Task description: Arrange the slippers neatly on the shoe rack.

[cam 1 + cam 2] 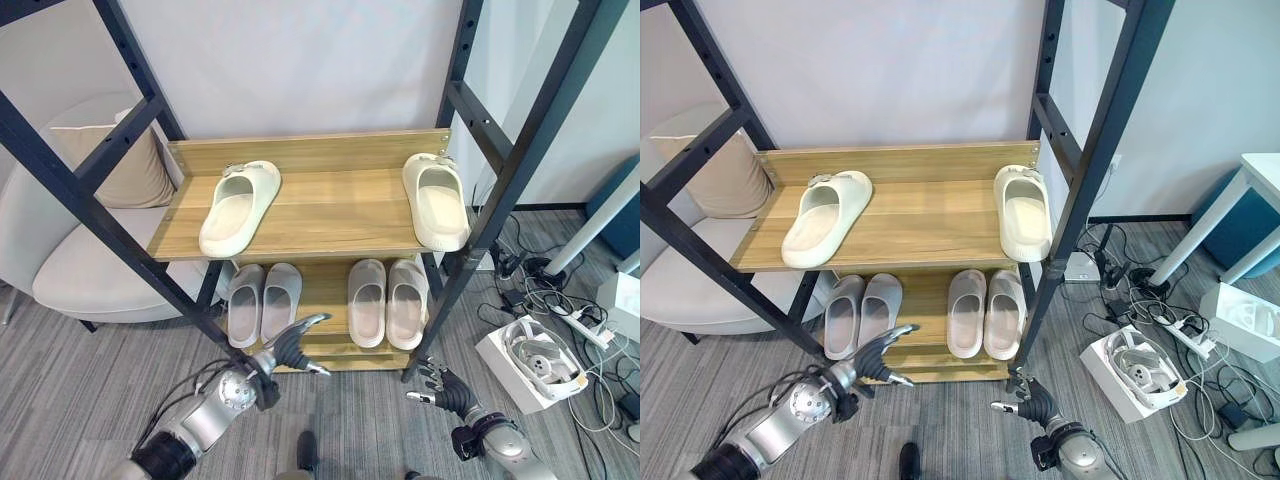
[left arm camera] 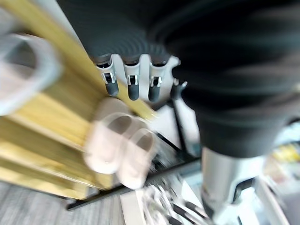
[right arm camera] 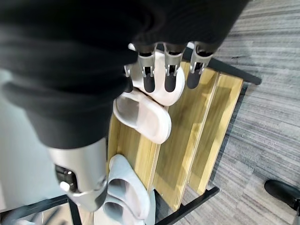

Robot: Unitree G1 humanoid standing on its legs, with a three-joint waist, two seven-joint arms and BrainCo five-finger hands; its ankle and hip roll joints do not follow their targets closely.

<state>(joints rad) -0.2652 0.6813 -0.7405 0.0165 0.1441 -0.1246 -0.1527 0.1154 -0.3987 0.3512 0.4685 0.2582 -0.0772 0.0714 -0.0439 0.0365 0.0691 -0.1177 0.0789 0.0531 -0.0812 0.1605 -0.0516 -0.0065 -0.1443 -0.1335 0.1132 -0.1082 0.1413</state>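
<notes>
Shoe rack: wooden, more than two shelves seen — an upper shelf, a lower one and empty boards beneath — set inside a black metal frame.
Slippers, total: six counted, all on the rack.
Upper shelf: two cream slippers, well apart. Left cream slipper lies tilted, its heel end toward the front edge; right cream slipper lies near the right end, its heel just over the front edge.
Lower shelf: four slippers in two pairs. Grey pair on the left, side by side and touching; pinkish pair on the right, side by side and touching. The two pairs stand apart.
Left hand: low in front of the lower shelf, just before the grey pair; fingers straight and spread, holding nothing.
Right hand: low by the rack's right front post, above the grey carpet; fingers relaxed and apart, holding nothing — its own wrist view shows the pinkish pair past the fingertips.
Surroundings: one beige armchair with one cushion left of the rack; one white box holding a headset on the floor to the right, beside a tangle of cables.
</notes>
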